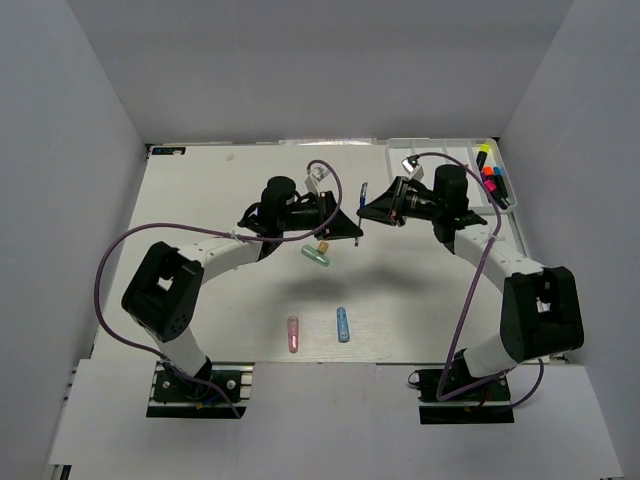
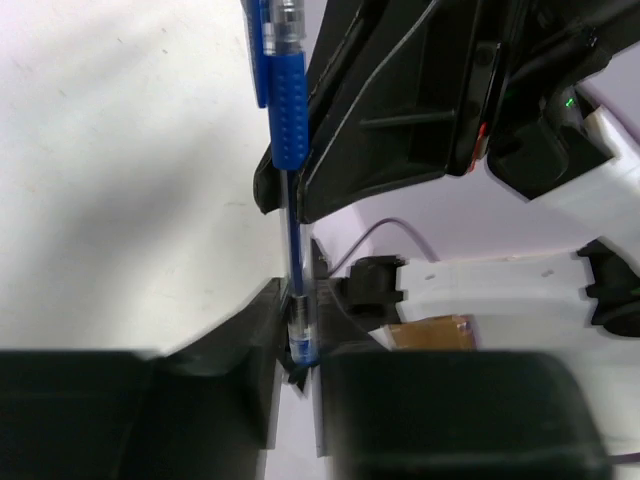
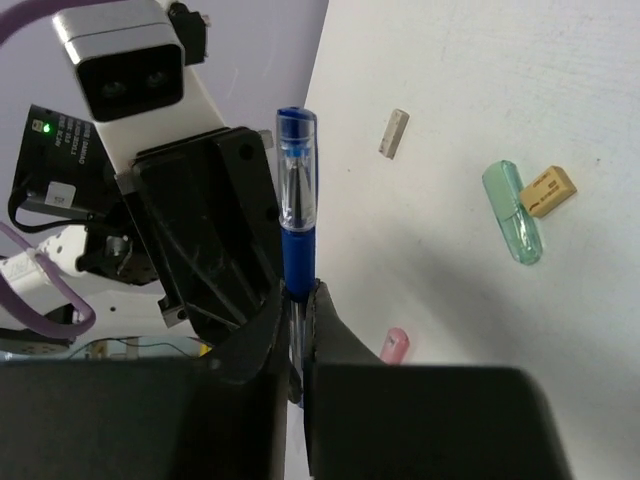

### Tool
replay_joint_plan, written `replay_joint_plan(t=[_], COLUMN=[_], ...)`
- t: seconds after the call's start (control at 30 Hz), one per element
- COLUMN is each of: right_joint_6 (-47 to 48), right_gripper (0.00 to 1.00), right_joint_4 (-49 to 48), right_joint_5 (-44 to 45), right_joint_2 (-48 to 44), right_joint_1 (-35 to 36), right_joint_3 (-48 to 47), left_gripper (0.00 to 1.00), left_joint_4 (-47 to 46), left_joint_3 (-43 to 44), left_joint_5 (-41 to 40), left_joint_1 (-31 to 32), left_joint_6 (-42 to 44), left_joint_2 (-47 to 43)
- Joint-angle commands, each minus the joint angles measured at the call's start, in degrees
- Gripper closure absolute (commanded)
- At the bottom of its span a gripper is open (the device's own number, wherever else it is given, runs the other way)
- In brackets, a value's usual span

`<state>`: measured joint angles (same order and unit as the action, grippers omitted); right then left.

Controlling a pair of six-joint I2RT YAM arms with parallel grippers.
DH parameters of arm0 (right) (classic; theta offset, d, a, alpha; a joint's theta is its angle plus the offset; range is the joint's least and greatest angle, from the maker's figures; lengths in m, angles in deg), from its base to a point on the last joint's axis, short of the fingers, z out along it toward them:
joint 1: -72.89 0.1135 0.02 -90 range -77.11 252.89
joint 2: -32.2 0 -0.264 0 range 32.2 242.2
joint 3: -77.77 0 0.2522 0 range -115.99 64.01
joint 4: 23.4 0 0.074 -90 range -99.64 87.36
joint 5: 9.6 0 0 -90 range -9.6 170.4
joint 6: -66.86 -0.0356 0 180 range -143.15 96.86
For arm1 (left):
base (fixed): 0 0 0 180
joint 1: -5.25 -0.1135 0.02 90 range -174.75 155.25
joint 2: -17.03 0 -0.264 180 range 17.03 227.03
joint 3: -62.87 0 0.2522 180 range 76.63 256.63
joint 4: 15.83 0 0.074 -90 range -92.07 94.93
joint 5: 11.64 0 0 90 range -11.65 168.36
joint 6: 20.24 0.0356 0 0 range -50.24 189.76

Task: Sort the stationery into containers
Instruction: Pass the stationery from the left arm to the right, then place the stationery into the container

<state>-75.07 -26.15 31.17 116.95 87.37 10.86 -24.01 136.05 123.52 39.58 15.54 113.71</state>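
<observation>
A blue pen [image 1: 363, 193] hangs in the air between my two grippers, over the middle of the table. My left gripper [image 2: 300, 350] is opening around the pen's back end [image 2: 299, 335]. My right gripper [image 3: 299, 300] is shut on the barrel just below the blue grip [image 3: 298, 255]. The clear cap end [image 3: 297, 175] sticks out free. The white divided tray [image 1: 445, 150] stands at the far right with several highlighters [image 1: 492, 178] in its right compartment.
A green capsule [image 1: 316, 256] and a tan bit [image 1: 322, 245] lie under the left gripper, and also show in the right wrist view [image 3: 514, 213]. A pink capsule [image 1: 293, 333] and a blue capsule [image 1: 343, 324] lie near the front edge.
</observation>
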Motion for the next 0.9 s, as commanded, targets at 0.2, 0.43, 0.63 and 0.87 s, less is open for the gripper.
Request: replay_joint_plan(t=[0.2,0.43,0.63,0.87], right_joint_6=[17.3,51.0,63.5,69.8], right_gripper=[1.00,1.00,1.00,1.00], right_joint_4=[14.6,42.9,47.5,41.7], right_joint_5=[3.3,18.1,31.6,35.9], right_joint_2=[-1.1,8.0,20.4,30.2], right_joint_1=[-5.2,-13.2,-20.8,-24.1], right_joint_3=[-10.2,-30.2,-43.3,-51.2], left_gripper=[0.02,0.02,0.02,0.02], left_joint_4=[15.1,44.1,51.2,49.5], left_joint_3=[5.3,19.7,23.8,20.2], left_joint_5=[-4.2,-20.4,-25.7,-23.6], left_joint_1=[-2.2,-4.8,-6.6,-7.8], left_joint_6=[10.6,30.6,37.9,39.1], left_joint_2=[-3.4,-1.4,1.0,-0.9])
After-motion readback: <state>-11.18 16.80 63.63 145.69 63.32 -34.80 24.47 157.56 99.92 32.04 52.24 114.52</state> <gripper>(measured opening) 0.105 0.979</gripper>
